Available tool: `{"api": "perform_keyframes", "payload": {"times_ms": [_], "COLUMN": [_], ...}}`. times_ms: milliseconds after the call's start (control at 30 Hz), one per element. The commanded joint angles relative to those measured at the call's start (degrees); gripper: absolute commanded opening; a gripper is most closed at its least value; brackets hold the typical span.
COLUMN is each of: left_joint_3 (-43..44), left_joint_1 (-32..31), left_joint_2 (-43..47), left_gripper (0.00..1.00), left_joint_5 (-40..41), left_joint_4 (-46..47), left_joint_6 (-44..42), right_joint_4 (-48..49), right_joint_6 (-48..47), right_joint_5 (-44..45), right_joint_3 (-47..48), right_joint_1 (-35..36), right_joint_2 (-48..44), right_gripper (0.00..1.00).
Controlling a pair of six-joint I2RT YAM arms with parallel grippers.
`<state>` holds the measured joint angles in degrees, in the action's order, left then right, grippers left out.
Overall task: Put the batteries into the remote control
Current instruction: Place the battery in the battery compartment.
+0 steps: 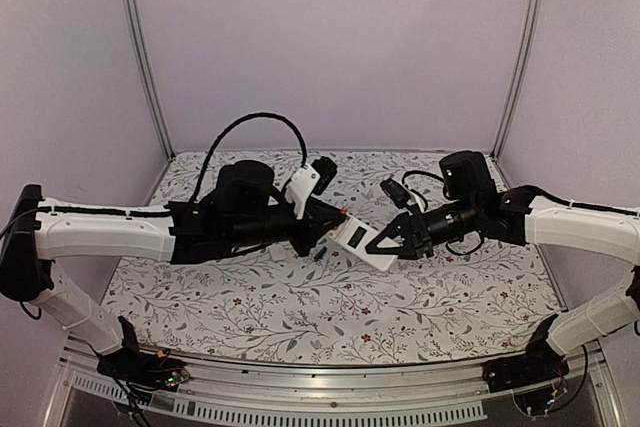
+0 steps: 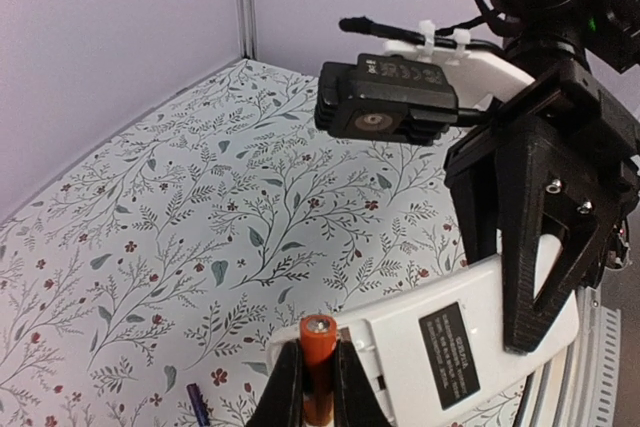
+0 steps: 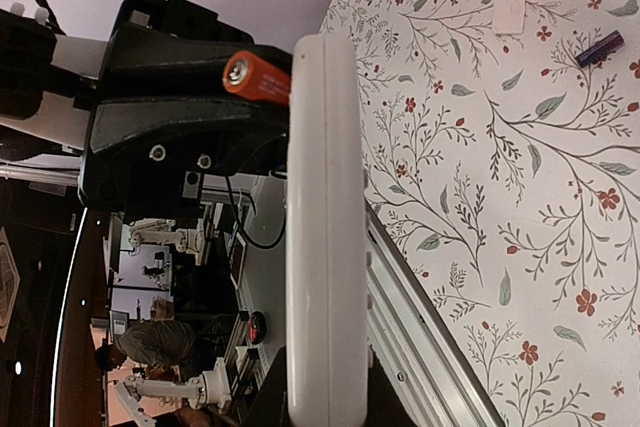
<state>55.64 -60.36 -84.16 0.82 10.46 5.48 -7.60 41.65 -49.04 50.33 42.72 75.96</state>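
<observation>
My left gripper (image 2: 318,357) is shut on the orange-red battery (image 2: 318,362), end up, with its tip at the open battery recess end of the white remote control (image 2: 440,342). The remote's plain back with a black label faces up. My right gripper (image 1: 388,241) is shut on the remote's other end and holds it above the table. In the right wrist view the remote (image 3: 325,227) shows edge-on, with the orange-red battery (image 3: 255,77) touching its far end. The black battery (image 3: 598,49) lies loose on the cloth, also seen in the left wrist view (image 2: 197,407).
The thin white cover piece (image 3: 508,9) lies flat on the floral cloth (image 1: 300,307) beyond the black battery. Metal frame posts (image 1: 140,47) and purple walls close the back and sides. An aluminium rail (image 1: 330,387) runs along the near edge.
</observation>
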Motion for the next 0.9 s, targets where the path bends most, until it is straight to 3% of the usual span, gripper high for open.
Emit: {"api": "perform_keyframes", "payload": {"times_ms": [0, 867], "left_joint_3": [0.6, 1.0], "left_joint_1": [-1.2, -1.3], "left_joint_2": [-1.3, -0.9], "left_gripper": [0.0, 0.22], "left_joint_5": [1.8, 5.1], "left_joint_4": [-3.0, -5.6], "left_joint_6": [-1.6, -1.7], "right_joint_4": [1.0, 0.2], "right_joint_6": [0.3, -0.5], "right_joint_5": [-0.8, -0.3], "right_joint_3": [2.2, 2.4], "right_joint_1": [0.4, 0.3], "right_joint_2": [-0.7, -1.7], "right_gripper": [0.0, 0.0]}}
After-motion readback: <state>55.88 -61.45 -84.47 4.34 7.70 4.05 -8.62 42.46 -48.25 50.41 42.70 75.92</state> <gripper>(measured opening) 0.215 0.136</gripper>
